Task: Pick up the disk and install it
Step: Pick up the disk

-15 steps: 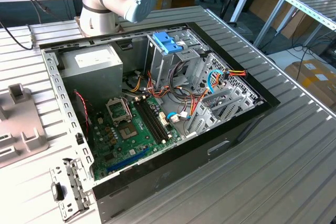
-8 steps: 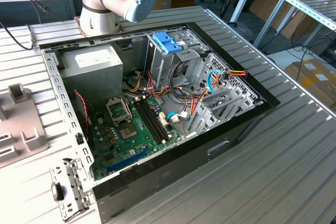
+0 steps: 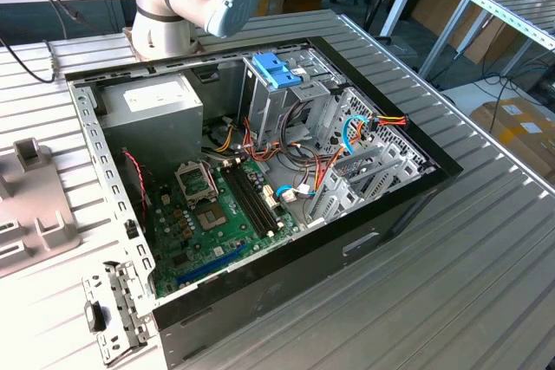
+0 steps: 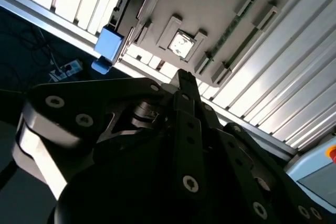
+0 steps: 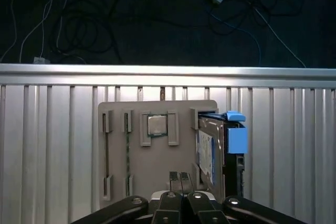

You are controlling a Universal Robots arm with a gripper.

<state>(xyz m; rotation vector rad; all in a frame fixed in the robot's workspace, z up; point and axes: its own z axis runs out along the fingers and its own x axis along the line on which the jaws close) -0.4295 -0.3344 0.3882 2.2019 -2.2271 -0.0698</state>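
In the first wrist view we begin at the grey holder tray [image 5: 157,161] on the ribbed counter [image 5: 47,145]. A thin green board [image 5: 127,153] sits on edge in one slot, and the processor chip [image 5: 156,125] lies straight ahead of the tool [image 5: 179,176]. The tool is narrow, its fingers pressed together and holding nothing. The disk [image 5: 212,150] stands on edge in the tray's end slot, off to one side of the fingertips and apart from them, with its blue tab [image 5: 237,139] showing.

We judge the main risk to be the tool's aim. Closed and lined up on the chip, it would strike the chip or tray instead of straddling the disk. A grip on the blue rails alone might also slip, or cock the disk in its slot.
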